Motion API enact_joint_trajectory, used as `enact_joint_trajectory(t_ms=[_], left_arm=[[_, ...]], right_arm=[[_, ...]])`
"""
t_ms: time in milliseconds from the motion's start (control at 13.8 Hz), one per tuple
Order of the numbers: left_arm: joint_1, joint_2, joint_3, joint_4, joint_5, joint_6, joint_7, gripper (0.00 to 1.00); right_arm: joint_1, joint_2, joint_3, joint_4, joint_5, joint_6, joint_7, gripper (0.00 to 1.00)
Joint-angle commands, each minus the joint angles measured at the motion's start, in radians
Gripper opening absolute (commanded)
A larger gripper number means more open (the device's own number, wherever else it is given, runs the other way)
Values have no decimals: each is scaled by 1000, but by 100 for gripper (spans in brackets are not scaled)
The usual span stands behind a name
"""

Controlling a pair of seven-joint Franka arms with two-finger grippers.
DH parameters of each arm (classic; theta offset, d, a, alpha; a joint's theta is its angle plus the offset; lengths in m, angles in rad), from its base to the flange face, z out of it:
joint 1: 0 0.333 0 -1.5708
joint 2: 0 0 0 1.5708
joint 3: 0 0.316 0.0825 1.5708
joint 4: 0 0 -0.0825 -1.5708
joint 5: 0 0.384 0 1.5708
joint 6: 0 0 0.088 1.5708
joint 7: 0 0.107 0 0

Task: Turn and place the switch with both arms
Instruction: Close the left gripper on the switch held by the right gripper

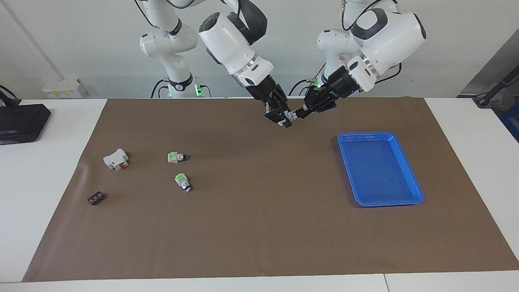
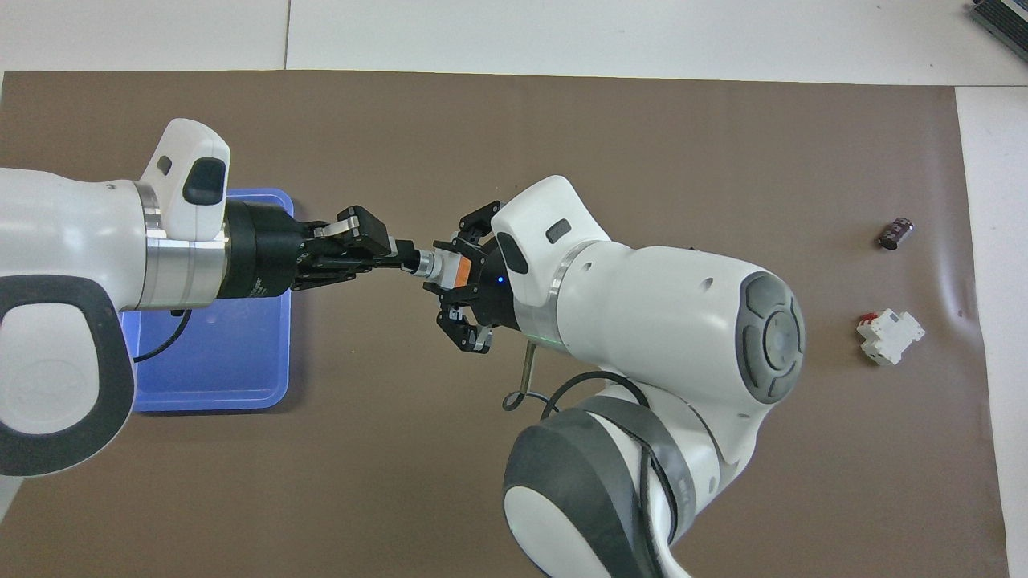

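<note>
The switch (image 2: 450, 267) hangs in the air over the brown mat, small and white, its orange cap facing up and its silver-and-black knob pointing at the left arm's side. My right gripper (image 2: 462, 273) is shut on the switch's white body. My left gripper (image 2: 401, 258) is shut on the knob end. In the facing view the two grippers meet tip to tip, left gripper (image 1: 299, 113) and right gripper (image 1: 282, 117), with the switch (image 1: 289, 116) between them, well above the mat. Most of the switch is hidden by the fingers.
A blue tray (image 1: 409, 170) lies on the mat toward the left arm's end. Toward the right arm's end lie two green-capped switches (image 1: 175, 157) (image 1: 181, 180), a white block with red parts (image 1: 116, 159) and a small dark part (image 1: 95, 198).
</note>
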State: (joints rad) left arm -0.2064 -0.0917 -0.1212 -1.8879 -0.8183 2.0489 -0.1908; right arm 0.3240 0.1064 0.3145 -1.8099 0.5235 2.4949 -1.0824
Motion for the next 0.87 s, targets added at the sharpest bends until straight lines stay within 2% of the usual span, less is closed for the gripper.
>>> enact_joint_trajectory(t_ms=[0, 217, 289, 651, 795], left_arm=[[-8, -48, 6, -75, -1, -42, 204, 0], [-4, -66, 8, -105, 30, -76, 374, 0], [-4, -66, 6, -105, 69, -85, 410, 0], [-1, -75, 9, -108, 90, -151, 559, 0], [7, -79, 9, -114, 136, -155, 618, 0]], right_arm=[[-3, -16, 0, -3, -20, 12, 21, 0], [-3, -16, 0, -3, -20, 12, 19, 0], [-3, -16, 0, -3, -20, 12, 21, 0], [-3, -16, 0, -3, -20, 12, 21, 0], [-3, -16, 0, -3, -20, 12, 21, 0]])
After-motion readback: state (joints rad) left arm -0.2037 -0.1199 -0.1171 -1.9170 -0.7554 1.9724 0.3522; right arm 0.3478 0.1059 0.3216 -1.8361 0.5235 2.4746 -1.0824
